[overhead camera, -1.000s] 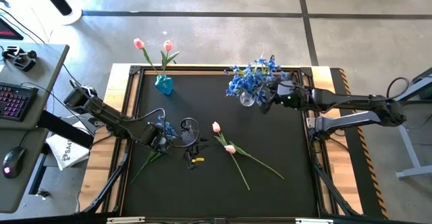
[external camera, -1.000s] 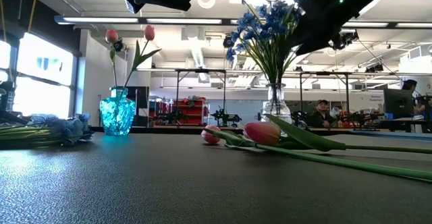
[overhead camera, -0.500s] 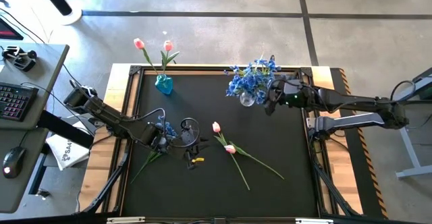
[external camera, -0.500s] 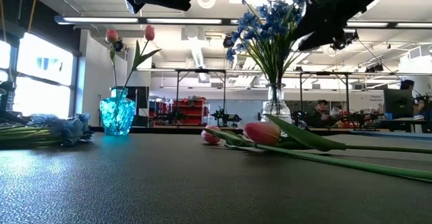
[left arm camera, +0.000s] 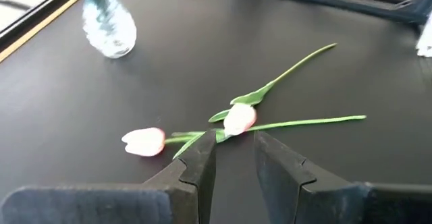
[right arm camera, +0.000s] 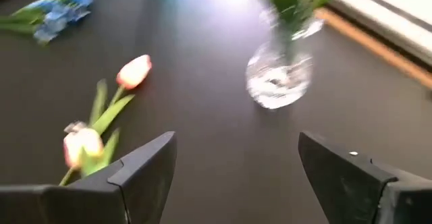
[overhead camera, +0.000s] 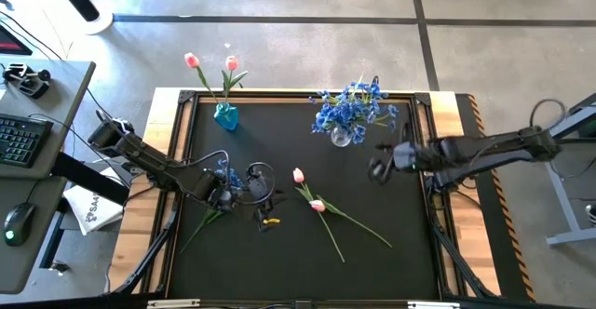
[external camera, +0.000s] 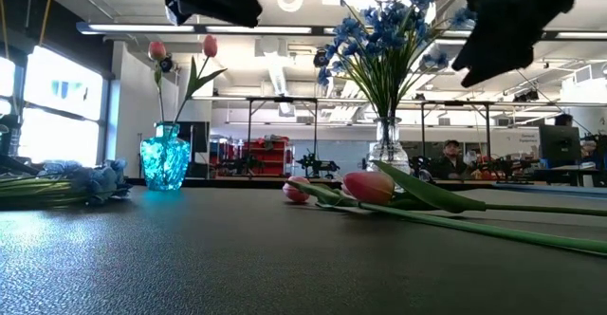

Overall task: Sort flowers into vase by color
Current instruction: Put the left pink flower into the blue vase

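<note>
Black worktop (overhead camera: 372, 262) in a wood frame, grey floor around it, a desk with a keyboard (overhead camera: 20, 140) off to the left.

Flowers, four spots:
- two pink tulips (overhead camera: 315, 204) lie flat near mid-worktop, stems crossing, heads close together
- blue bunch (overhead camera: 227, 178) lies flat on the left part of the worktop, stems running toward the near-left corner
- two more pink tulips (overhead camera: 212, 63) stand upright in a teal vase (overhead camera: 225, 115) at the far-left edge
- big blue bunch (overhead camera: 352, 105) stands in a clear glass vase (overhead camera: 342, 136) at the far edge, right of centre

Left gripper (overhead camera: 264, 201) hovers well above the worktop just right of the lying blue bunch, between it and the flat tulips; jaws narrowly parted, nothing between them in the left wrist view, which looks onto the two flat tulips.

Right gripper (overhead camera: 380, 166) hovers right of and nearer than the glass vase, apart from it; jaws spread wide, empty.

Low view: open workshop behind, a seated person (external camera: 453, 159) far back.
</note>
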You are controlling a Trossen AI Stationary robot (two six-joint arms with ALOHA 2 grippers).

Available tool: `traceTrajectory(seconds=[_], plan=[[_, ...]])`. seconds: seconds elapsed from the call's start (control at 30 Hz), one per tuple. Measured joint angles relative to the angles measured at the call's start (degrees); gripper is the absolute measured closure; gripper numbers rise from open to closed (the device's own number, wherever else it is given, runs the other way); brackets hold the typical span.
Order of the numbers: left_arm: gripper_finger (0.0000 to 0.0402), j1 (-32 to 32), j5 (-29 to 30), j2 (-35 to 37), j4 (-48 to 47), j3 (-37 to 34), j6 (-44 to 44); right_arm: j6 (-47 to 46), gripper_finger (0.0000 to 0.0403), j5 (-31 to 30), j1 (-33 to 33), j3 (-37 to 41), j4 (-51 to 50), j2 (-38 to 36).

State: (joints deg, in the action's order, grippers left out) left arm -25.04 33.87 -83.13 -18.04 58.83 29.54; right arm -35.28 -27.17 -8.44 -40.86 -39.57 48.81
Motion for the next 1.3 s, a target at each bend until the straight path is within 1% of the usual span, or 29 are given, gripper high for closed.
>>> traceTrajectory(seconds=[0.1, 0.17, 0.23, 0.37, 0.43, 0.47, 0.57, 0.67, 0.73, 0.8, 0.9, 1.0, 1.13, 1.2, 1.3], plan=[[0.0312, 0.0, 1.2, 0.0, -3.4, 0.0, 3.3, -3.5, 0.0096, -0.1, -7.5, 4.0, 5.1, 0.9], [0.0312, 0.0, 1.9, 0.0, -5.8, 0.0, 5.6, -4.7, 0.0096, -0.3, -12.1, 7.2, 11.3, 2.3], [0.0312, 0.0, 2.0, 0.0, -7.7, 0.0, 7.3, -4.1, 0.0096, -0.3, -16.3, 10.6, 18.9, 5.0], [0.0312, 0.6, 3.3, -0.5, -9.1, 0.0, 9.0, -2.1, 0.0096, -1.9, -21.8, 15.8, 35.4, 14.8], [0.0312, 0.9, 4.3, -1.2, -9.0, -0.1, 10.1, -1.9, 0.0096, -3.0, -23.3, 15.9, 41.1, 20.7], [0.0312, 1.4, 5.0, -1.8, -8.1, -0.1, 11.2, -1.9, 0.0096, -3.6, -24.0, 15.4, 42.1, 23.4], [0.0312, 2.5, 7.3, -4.5, -6.3, -0.1, 16.8, -1.9, 0.0096, -5.6, -25.8, 11.7, 43.0, 30.6], [0.0312, 4.4, 7.7, -8.5, -1.6, 0.0, 21.1, -1.9, 0.0096, -8.7, -27.5, 7.5, 41.2, 35.5], [0.0309, 6.0, 5.6, -12.0, 2.0, 0.0, 21.3, -2.2, 0.0096, -11.2, -28.8, 5.0, 39.4, 37.6], [0.0301, 7.7, 1.5, -15.3, 4.4, 0.0, 20.8, -2.9, 0.0096, -14.4, -29.9, 2.7, 37.4, 39.1], [0.0281, 10.4, -4.0, -19.8, 9.2, 0.0, 21.6, -4.9, 0.0096, -18.5, -31.9, 0.9, 32.9, 39.9], [0.0252, 12.9, -7.5, -22.7, 12.0, -0.1, 23.0, -7.4, 0.0096, -21.1, -33.7, -0.1, 29.6, 39.6], [0.0213, 15.9, -13.0, -23.5, 12.7, 0.0, 23.9, -10.8, 0.0096, -24.6, -35.8, 0.5, 27.8, 39.1], [0.0199, 17.0, -14.3, -23.5, 12.5, 0.1, 25.3, -11.6, 0.0096, -26.7, -36.4, 0.7, 27.4, 39.0], [0.0191, 17.8, -14.3, -23.5, 12.2, 0.0, 26.0, -12.6, 0.0096, -28.9, -37.0, 0.7, 26.5, 39.0]])
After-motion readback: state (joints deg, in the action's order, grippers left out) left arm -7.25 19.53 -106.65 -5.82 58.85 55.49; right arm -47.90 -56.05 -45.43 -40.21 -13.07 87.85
